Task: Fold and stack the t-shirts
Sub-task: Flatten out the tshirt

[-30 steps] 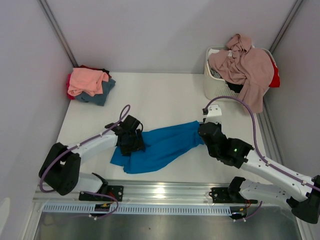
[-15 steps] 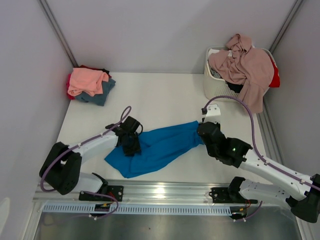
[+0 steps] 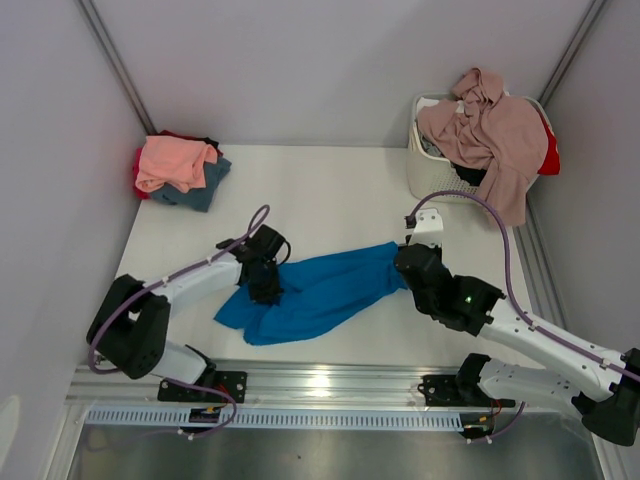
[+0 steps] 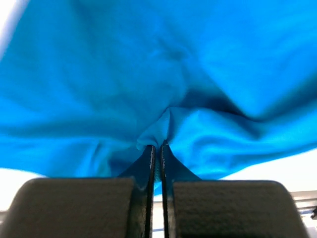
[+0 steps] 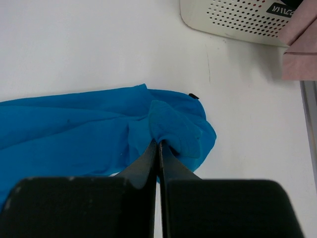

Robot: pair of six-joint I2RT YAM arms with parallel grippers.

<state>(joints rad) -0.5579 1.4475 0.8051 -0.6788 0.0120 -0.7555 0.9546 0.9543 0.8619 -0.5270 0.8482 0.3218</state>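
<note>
Top cam: high, behind near edge of white table (image 3: 330, 190), looks down on its top. L wrist cam: v. close, bright blue cloth t-shirt (image 4: 148, 74) fills view. R wrist cam: low, faces white slatted plastic basket (image 5: 233, 20) at far-right corner. All 3 share shirt.

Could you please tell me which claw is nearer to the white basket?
Right. The right claw pinches the right end of the bright blue t-shirt, on the near side of the white basket; the left claw grips the shirt's left part, much farther away.
</note>
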